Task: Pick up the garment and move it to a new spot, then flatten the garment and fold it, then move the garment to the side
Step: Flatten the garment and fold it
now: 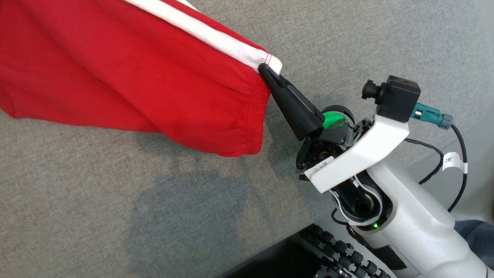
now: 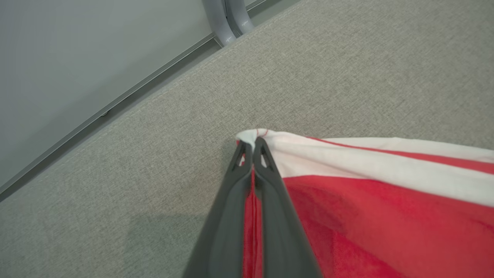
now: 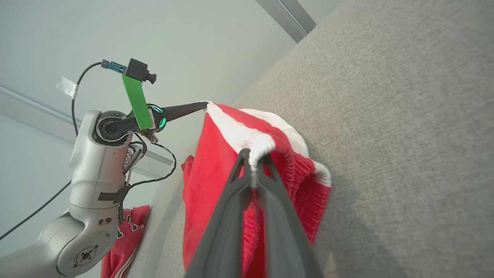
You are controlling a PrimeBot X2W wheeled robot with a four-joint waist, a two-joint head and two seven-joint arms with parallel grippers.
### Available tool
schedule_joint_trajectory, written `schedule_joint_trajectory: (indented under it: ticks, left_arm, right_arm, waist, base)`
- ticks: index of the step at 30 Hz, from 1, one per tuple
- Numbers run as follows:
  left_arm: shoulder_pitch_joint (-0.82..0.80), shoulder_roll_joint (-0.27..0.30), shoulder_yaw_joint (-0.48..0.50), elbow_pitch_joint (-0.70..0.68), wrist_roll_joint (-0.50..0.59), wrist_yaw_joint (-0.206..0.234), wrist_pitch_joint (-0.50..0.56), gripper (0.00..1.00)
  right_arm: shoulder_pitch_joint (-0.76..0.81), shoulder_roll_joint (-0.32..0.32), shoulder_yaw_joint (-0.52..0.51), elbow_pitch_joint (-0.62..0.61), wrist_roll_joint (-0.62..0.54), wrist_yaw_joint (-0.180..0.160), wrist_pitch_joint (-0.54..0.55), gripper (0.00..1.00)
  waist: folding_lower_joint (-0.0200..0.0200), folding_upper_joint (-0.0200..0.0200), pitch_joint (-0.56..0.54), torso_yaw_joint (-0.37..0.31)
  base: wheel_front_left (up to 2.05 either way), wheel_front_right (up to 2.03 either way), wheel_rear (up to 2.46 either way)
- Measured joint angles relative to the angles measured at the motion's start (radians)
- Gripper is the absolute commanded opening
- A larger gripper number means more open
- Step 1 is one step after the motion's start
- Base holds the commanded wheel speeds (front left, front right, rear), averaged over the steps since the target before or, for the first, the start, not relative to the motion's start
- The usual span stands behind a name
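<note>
A red garment (image 1: pixel 127 73) with a white side stripe and an elastic hem hangs stretched above the grey fabric surface (image 1: pixel 154 216), casting a shadow on it. My right gripper (image 1: pixel 265 69) is shut on the hem corner at the white stripe; the right wrist view shows it (image 3: pixel 252 154) pinching the bunched white edge of the garment (image 3: pixel 216 173). In the left wrist view, my left gripper (image 2: pixel 252 143) is shut on another white-striped corner of the garment (image 2: pixel 386 216). The right wrist view also shows the left gripper (image 3: pixel 203 104) holding that corner up.
The grey surface ends at an edge (image 1: pixel 270 247) by the robot's base, where black rollers (image 1: pixel 339 251) show. Another red cloth with lettering (image 3: pixel 127 239) lies on the surface near its edge. Grey metal legs (image 2: pixel 229 19) and a pale wall stand beyond the far edge. Blue fabric (image 1: pixel 476 235) lies at lower right.
</note>
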Motion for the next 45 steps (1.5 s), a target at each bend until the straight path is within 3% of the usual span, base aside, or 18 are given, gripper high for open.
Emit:
schedule_joint_trajectory:
  ticks: [1, 2, 3, 4, 5, 6, 7, 19, 32, 45]
  left_arm:
    - [0.000, -0.002, 0.000, 0.007, 0.000, -0.002, -0.007, 0.16]
    - [0.000, -0.005, 0.000, 0.015, 0.002, -0.002, -0.017, 0.45]
    - [0.000, -0.008, 0.000, 0.024, 0.002, -0.003, -0.025, 0.86]
    - [0.000, -0.012, -0.001, 0.029, 0.003, -0.003, -0.036, 0.98]
    - [0.000, -0.016, -0.001, 0.033, 0.004, -0.003, -0.047, 1.00]
    - [0.000, -0.023, -0.001, 0.038, 0.007, -0.005, -0.059, 1.00]
    - [0.000, -0.032, -0.001, 0.046, 0.008, -0.007, -0.068, 1.00]
    - [0.056, -0.074, 0.030, 0.100, -0.021, -0.019, -0.210, 1.00]
    - [0.258, -0.064, 0.074, 0.119, -0.065, -0.029, -0.389, 1.00]
    - [0.368, -0.036, 0.098, 0.136, -0.126, -0.035, -0.389, 1.00]
  right_arm:
    - [-0.001, -0.001, 0.003, 0.002, -0.001, 0.000, -0.006, 0.11]
    - [-0.002, -0.003, 0.006, 0.006, -0.008, 0.000, -0.009, 0.23]
    - [-0.005, -0.008, 0.007, 0.010, -0.018, 0.000, -0.014, 0.41]
    - [-0.008, -0.015, 0.007, 0.013, -0.029, 0.000, -0.021, 0.46]
    - [-0.012, -0.023, 0.006, 0.015, -0.042, 0.000, -0.030, 0.72]
    - [-0.016, -0.031, 0.003, 0.018, -0.053, 0.000, -0.036, 0.89]
    - [-0.017, -0.036, -0.001, 0.021, -0.059, 0.000, -0.040, 1.00]
    - [-0.014, -0.086, -0.046, 0.078, -0.181, -0.003, -0.076, 1.00]
    - [0.116, -0.112, -0.050, 0.076, -0.237, -0.067, -0.088, 1.00]
    - [0.167, -0.058, 0.011, 0.084, -0.244, -0.090, -0.090, 1.00]
  waist:
    - [0.0000, 0.0000, -0.003, 0.002]
    - [-0.0001, 0.0000, -0.006, 0.003]
    - [0.0000, 0.0000, -0.009, 0.004]
    - [0.0000, 0.0000, -0.012, 0.006]
    - [-0.0001, 0.0000, -0.015, 0.008]
    - [-0.0001, 0.0000, -0.018, 0.011]
    - [-0.0001, 0.0000, -0.021, 0.014]
    - [-0.0001, 0.0000, -0.071, 0.065]
    - [-0.0002, 0.0000, -0.154, 0.133]
    - [-0.0001, 0.0000, -0.151, 0.168]
  base:
    - [0.00, 0.00, 0.00]
    - [0.00, 0.00, 0.00]
    - [0.00, 0.00, 0.00]
    - [0.00, 0.00, 0.00]
    - [0.00, 0.00, 0.00]
    - [0.00, 0.00, 0.00]
    - [0.00, 0.00, 0.00]
    - [0.00, 0.00, 0.00]
    - [0.00, 0.00, 0.00]
    - [0.00, 0.00, 0.00]
